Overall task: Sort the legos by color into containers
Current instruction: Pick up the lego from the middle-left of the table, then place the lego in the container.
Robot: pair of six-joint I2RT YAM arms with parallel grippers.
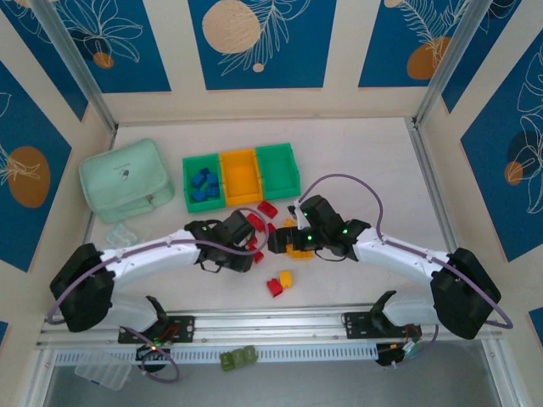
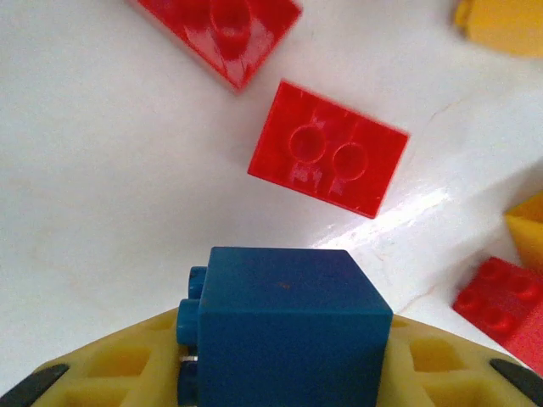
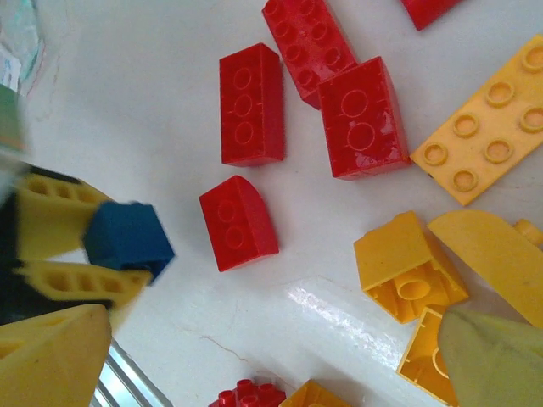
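The left green bin holds blue legos. The left gripper is clamped on a blue brick, over red legos lying on the white table. The right gripper hangs with its fingers wide apart, holding nothing, over scattered yellow-orange legos.

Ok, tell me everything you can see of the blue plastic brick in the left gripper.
The small blue plastic brick is glossy, blocky and looks intact. It is turned on its side, round studs showing on its left face in the left wrist view. The yellow jaws of the left gripper grip two opposite faces. It seems held just above the white tabletop, touching nothing else.
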